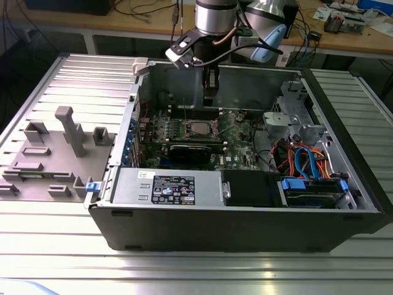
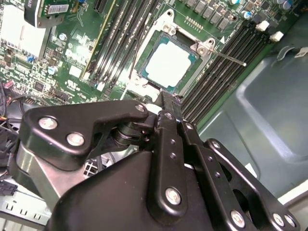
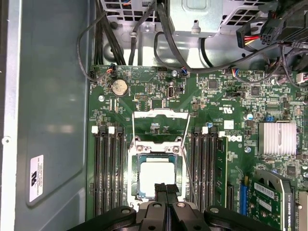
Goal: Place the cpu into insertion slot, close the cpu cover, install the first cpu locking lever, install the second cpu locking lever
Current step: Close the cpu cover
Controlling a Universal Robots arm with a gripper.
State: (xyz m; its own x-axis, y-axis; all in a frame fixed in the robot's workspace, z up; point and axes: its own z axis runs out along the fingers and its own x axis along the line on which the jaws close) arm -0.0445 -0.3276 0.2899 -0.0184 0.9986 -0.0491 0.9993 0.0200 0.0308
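Note:
The cpu [image 3: 156, 177] [image 2: 171, 62] [image 1: 198, 128] lies flat in the insertion slot [image 3: 136, 166] on the green motherboard, its silver top bare. Beyond it the cpu cover [image 3: 161, 114] stands flipped open, board showing through its window. A thin locking lever [image 3: 191, 175] [image 2: 230, 57] sticks up loose beside the socket. My gripper [image 3: 166, 186] [image 2: 168, 101] [image 1: 209, 101] hangs just above the near edge of the cpu, fingers shut together with nothing between them.
Black memory slots [image 3: 107, 168] flank the socket on both sides. A graphics card [image 1: 196, 149] and a finned heat sink [image 3: 277, 138] sit nearby. Cables and a drive cage [image 1: 307, 166] fill the exterior view's right; a grey fixture [image 1: 55, 153] lies outside the case.

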